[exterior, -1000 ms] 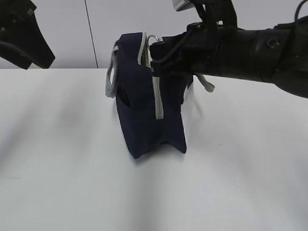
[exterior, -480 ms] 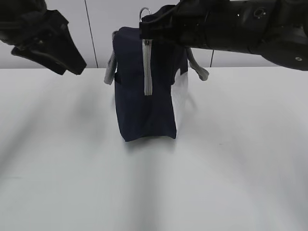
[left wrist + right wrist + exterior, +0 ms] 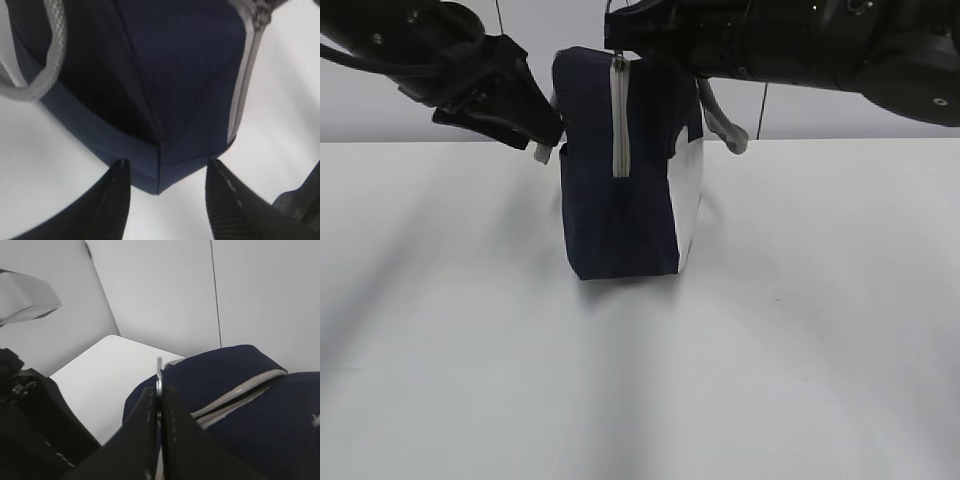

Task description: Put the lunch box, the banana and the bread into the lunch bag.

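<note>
The navy lunch bag [image 3: 620, 215] stands upright in the middle of the white table, its grey zipper [image 3: 618, 120] running down the near face. My right gripper [image 3: 617, 48] reaches across from the upper right and is shut on the metal zipper pull ring [image 3: 159, 371] at the bag's top. The jaws are pressed together in the right wrist view [image 3: 159, 392]. My left gripper [image 3: 548, 140] is open at the bag's upper left side. In the left wrist view [image 3: 167, 167] its fingers point down towards a bottom corner of the bag [image 3: 185, 75]. Lunch box, banana and bread are out of view.
A grey webbing handle [image 3: 50, 60] hangs on the bag's left side, another handle [image 3: 725, 125] on the right by the white side panel [image 3: 690, 200]. The white table [image 3: 800, 350] spreads around the bag; a pale wall stands behind.
The bag has gone from tilted to upright and turned its zipper face forward. My left arm has swung in from the far left to the bag's side. My right gripper keeps hold of the pull.
</note>
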{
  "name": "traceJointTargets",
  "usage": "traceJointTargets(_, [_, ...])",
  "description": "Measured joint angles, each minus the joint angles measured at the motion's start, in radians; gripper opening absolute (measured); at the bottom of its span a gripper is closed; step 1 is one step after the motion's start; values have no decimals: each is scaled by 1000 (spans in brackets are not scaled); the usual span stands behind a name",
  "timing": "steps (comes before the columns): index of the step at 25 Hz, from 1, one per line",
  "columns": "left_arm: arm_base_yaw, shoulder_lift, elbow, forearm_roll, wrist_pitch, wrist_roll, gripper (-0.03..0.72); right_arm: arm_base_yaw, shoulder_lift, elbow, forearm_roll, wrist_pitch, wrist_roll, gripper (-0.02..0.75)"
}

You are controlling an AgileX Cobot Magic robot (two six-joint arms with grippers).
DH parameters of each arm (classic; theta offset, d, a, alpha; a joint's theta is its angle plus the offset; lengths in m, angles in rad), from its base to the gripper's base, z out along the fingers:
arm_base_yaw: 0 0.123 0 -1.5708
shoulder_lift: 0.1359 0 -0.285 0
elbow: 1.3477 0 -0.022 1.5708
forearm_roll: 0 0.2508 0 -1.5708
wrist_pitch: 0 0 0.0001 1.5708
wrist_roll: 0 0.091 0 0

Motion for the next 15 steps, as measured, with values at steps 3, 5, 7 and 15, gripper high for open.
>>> traceJointTargets(3, [-12,27,0,-35,-54,35,372,0,0,0,0,0,6,-1])
traceJointTargets(5, [-21,46,0,-52,-77,51,372,0,0,0,0,0,14,-1])
traceJointTargets(7, [-29,68,0,-73,-94,75,372,0,0,0,-1,0,18,-1])
traceJointTargets(15, [-54,98,0,-86,-144,166,62,0,0,0,-4,4,25,-1])
